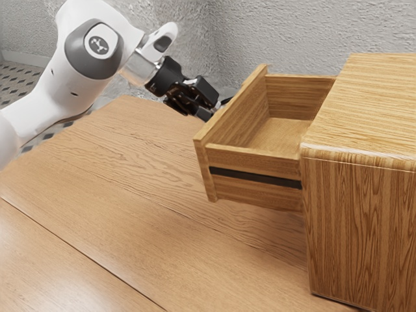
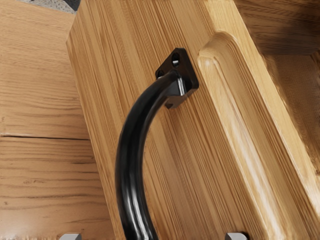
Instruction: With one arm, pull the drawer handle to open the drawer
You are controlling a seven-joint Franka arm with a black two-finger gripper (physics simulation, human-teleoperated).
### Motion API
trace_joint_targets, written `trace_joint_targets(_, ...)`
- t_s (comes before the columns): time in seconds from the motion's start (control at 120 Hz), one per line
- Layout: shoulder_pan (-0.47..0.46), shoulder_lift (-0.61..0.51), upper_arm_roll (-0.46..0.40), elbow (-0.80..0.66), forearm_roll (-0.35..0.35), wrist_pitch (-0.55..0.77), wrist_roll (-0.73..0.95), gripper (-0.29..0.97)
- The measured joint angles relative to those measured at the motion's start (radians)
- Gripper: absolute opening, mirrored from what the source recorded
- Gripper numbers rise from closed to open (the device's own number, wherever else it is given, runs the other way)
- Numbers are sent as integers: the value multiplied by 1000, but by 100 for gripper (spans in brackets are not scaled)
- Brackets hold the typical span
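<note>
The wooden drawer [image 1: 250, 162] stands pulled well out of the cabinet [image 1: 364, 195], and its bare inside [image 1: 279, 136] shows. My black gripper [image 1: 209, 107] is at the outer face of the drawer front [image 1: 237, 120], at the exterior view's left. In the wrist view the curved black handle [image 2: 131, 165] runs from its bolted mount [image 2: 177, 70] down between my two fingertips [image 2: 70, 236]. The fingers stand wide apart on either side of the handle, with a gap on each side, so the gripper [image 2: 152, 236] is open around it.
The wooden table [image 1: 130, 214] stretches out in front of the drawer at the exterior view's left and lower part. The cabinet fills the right side. A grey plaster wall [image 1: 292, 32] stands behind.
</note>
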Motion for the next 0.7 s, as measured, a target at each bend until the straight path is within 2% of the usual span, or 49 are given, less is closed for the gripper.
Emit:
trace_joint_targets(0.517, 62, -75, 6, -49, 9, -10, 21, 35)
trace_joint_targets(0.542, 52, -94, 7, -20, 24, -15, 26, 24)
trace_joint_targets(0.65, -34, -261, 3, 126, 148, -33, 57, 44)
trace_joint_targets(0.7, -106, -372, -5, 85, 278, -39, 69, 50)
